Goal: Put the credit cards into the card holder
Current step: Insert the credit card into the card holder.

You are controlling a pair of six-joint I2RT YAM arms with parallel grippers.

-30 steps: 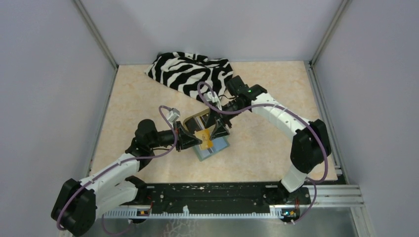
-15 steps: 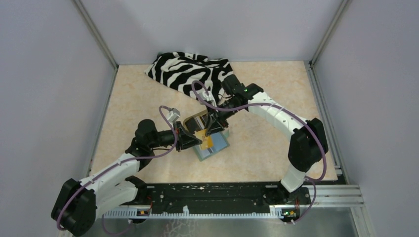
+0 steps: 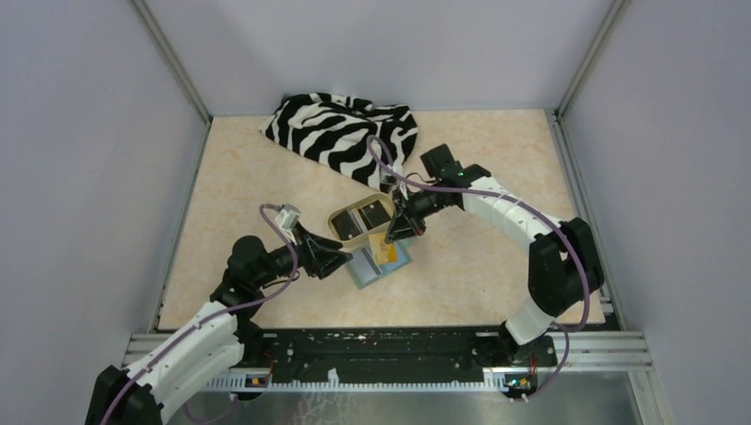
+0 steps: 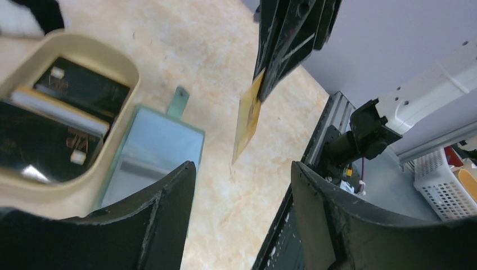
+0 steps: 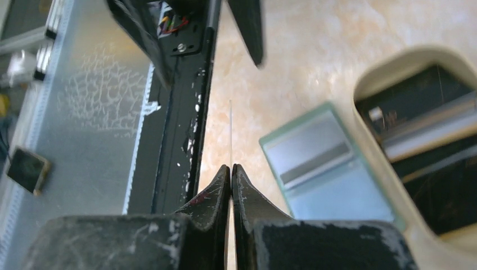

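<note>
The gold-yellow card is off the table, hanging edge-down and nearly upright, pinched by its top end between the pressed-together fingers of the right gripper. From the right wrist it shows only as a thin line running out from the fingertips. Below it lies the card holder, open flat with its pale blue lining up and its small tab pointing away. From above the card overlaps the holder's far corner, though it seems to hang just beside that edge, not over the pocket, and apart from the lining.

The tan oval dish touches the holder's far side and holds black cards still to be moved. The left gripper hovers just beside the holder's left edge, its fingers spread with nothing between them. A zebra-striped cloth lies well apart at the back of the table.

The step in hand is carrying the first card to the holder. Next, I judge, the card must tip flatter, line up with the pocket slot and slide in, with the left gripper steadying the light case.
</note>
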